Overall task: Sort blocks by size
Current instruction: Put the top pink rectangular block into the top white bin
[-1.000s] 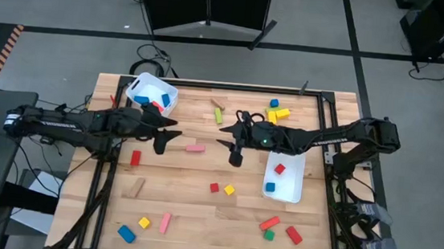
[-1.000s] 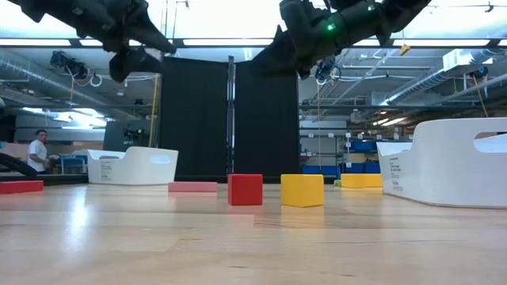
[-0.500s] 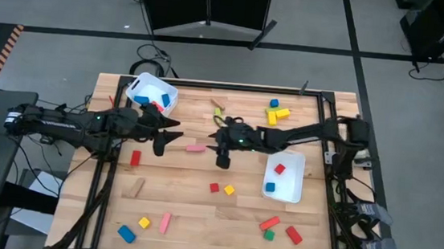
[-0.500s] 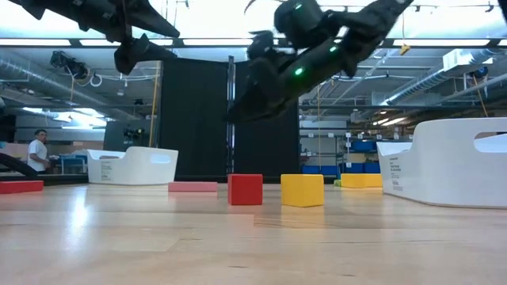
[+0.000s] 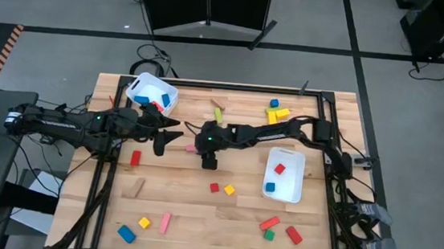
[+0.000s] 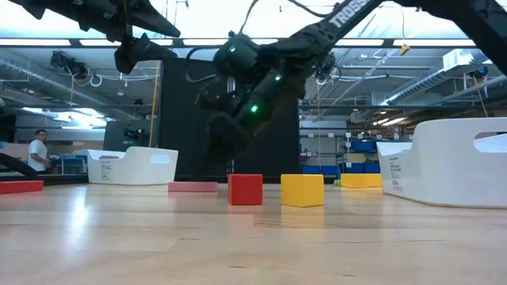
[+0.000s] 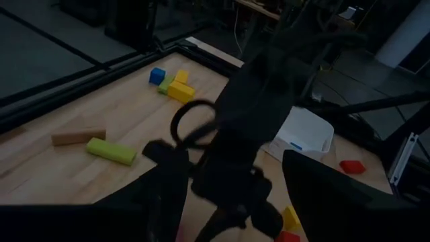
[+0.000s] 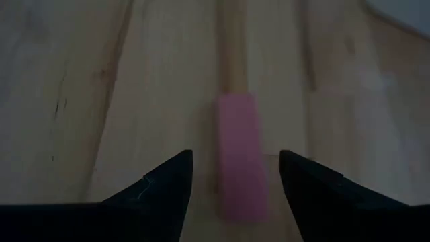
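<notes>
A pink bar (image 8: 236,158) lies flat on the wooden table (image 5: 182,210), left of the middle; it also shows in the high view (image 5: 190,148) and the low view (image 6: 192,187). My right gripper (image 8: 235,156) is open just above it, a finger on each long side, touching nothing; in the high view it (image 5: 200,147) reaches far toward the table's left. My left gripper (image 5: 175,131) is open and empty, in the air just left of the pink bar. Other blocks lie scattered flat on the table.
A white bin (image 5: 152,93) at the far left holds blue and red blocks; another white bin (image 5: 284,178) on the right holds a red and a blue cube. A red cube (image 5: 214,187) and a yellow cube (image 5: 229,190) lie nearer the front. A green bar (image 5: 218,116) lies behind.
My right gripper has gone toward the table's left edge and down, from beside the right bin to just over the pink bar, staying open. The blocks have kept still.
</notes>
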